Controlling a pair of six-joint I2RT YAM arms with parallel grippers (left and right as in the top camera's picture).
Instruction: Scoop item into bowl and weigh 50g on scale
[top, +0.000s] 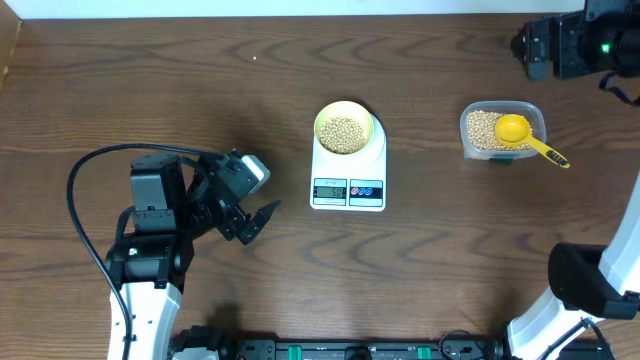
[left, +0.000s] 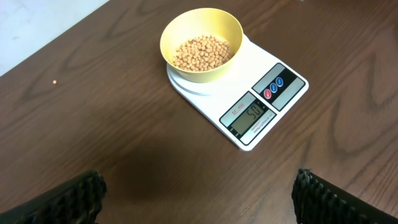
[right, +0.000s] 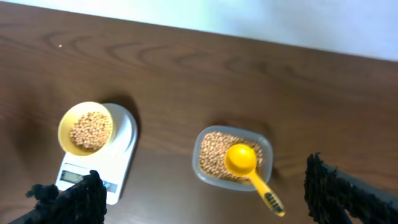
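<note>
The beans (top: 343, 133) lie in the pale yellow-green bowl (top: 319, 124), which stands on the white scale (top: 348, 190) in the middle of the overhead frame. More beans fill the clear tub (top: 538, 115) at upper right, under a yellow scoop (top: 513, 128). The left end effector (top: 262, 218) and the right end effector (right: 202, 186) are both released and grasp nothing.

Bright, even light; soft shadows only; right wrist view slightly blurred; left wrist view sharp.
</note>
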